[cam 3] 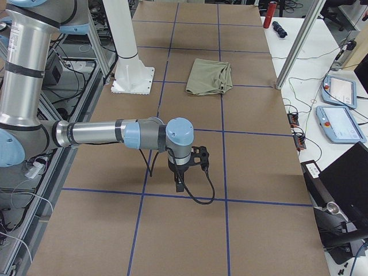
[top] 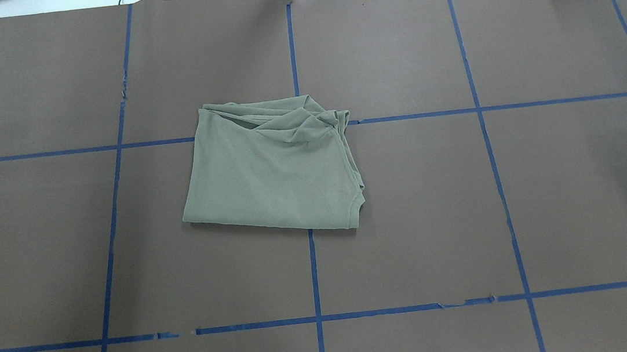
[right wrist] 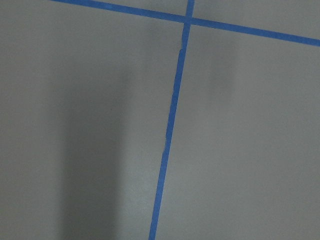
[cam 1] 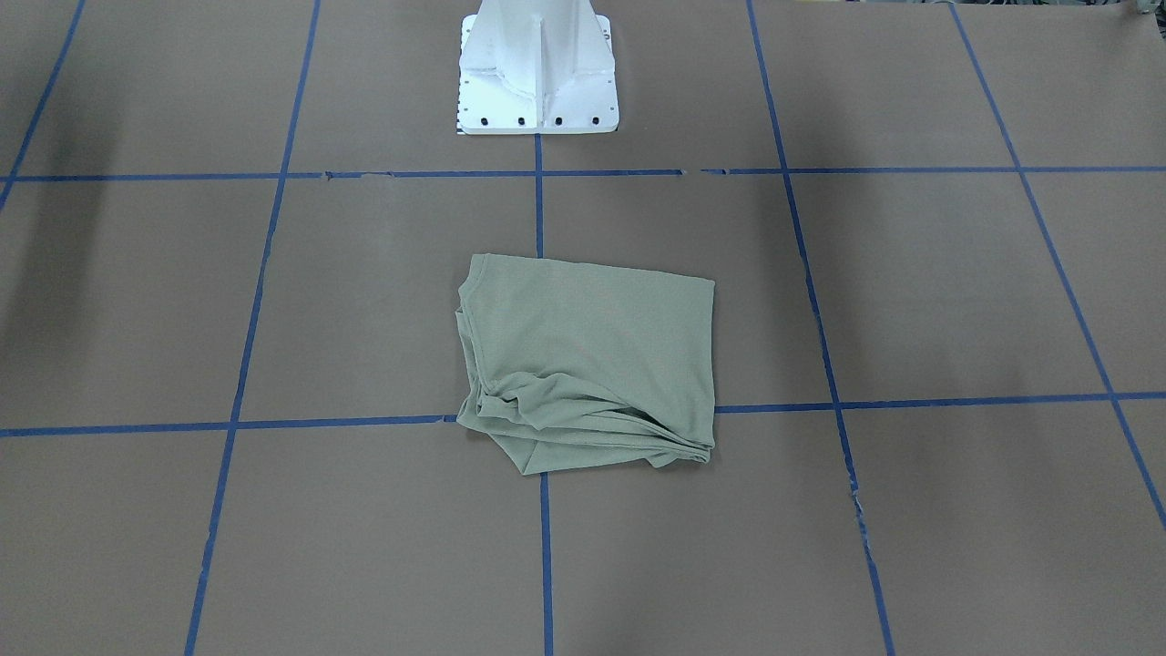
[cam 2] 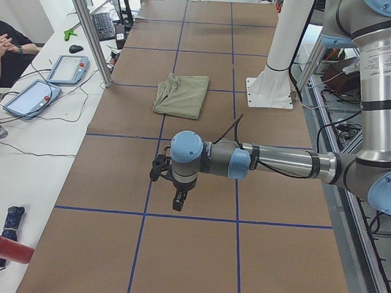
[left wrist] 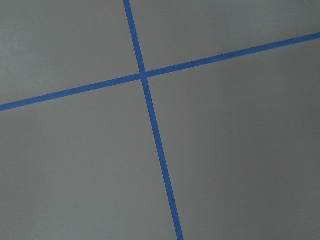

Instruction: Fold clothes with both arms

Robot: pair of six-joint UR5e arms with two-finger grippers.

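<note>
Shirt (top: 272, 168): I see it folded to a rough square, bunched along one edge, well apart from both claws.
Left claw (cam 2: 178, 204): points down over the table (top: 555, 203); opening, I cannot tell.
Right claw (cam 3: 180, 185): points down; opening, cannot tell.

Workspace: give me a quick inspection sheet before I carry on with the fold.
Surface: brown paper table with blue tape grid; tape chipped in spots.
Job's things: green shirt folded to a rough rectangle at the centre, bunched along its edge far from the robot.
Clutter: nothing seen.
End effectors: left end effector and right end effector hang over bare table, away from the shirt; open or shut cannot be told.
Cables: black cable loops below the right wrist.
Surroundings: white pedestal; side bench with teach pendants, seated person, red bottle.
</note>
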